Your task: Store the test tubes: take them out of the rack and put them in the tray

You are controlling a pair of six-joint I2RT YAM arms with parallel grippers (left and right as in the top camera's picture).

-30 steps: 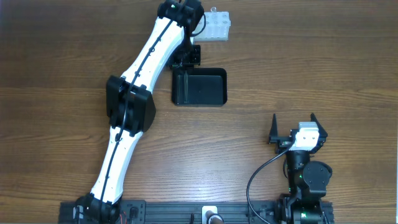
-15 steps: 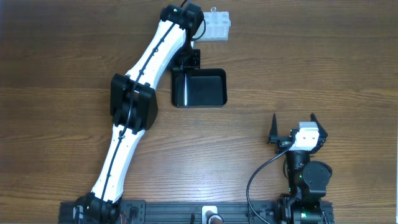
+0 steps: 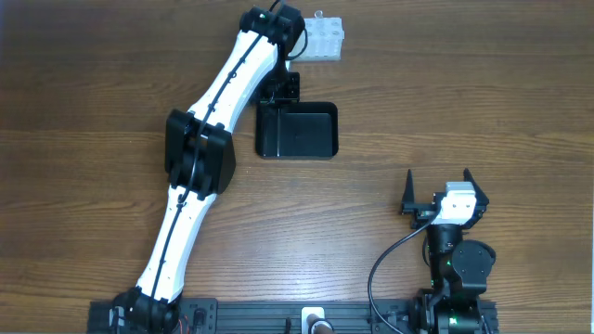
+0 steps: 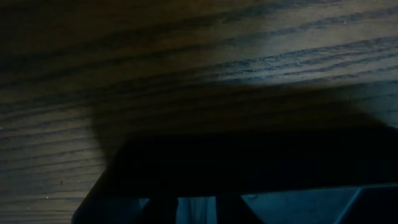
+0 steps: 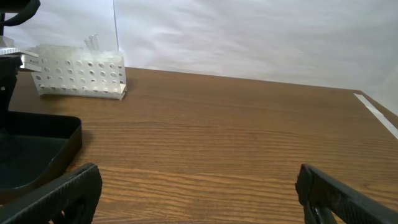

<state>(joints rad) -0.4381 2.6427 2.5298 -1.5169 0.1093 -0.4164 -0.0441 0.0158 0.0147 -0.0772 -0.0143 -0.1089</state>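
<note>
Here left jaws, state unclear, crowd the tray [image 3: 336, 130] rim; right jaws spread, well apart.

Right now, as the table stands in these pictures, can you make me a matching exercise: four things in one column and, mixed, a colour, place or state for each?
1. rack
2. tray
3. left gripper
4. right gripper

A. open, close to its own base
B. black, in the middle of the table
C. white, farthest from the arm bases
D. low at the tray's corner nearest the rack

Pairs: 1-C, 2-B, 3-D, 4-A.
</note>
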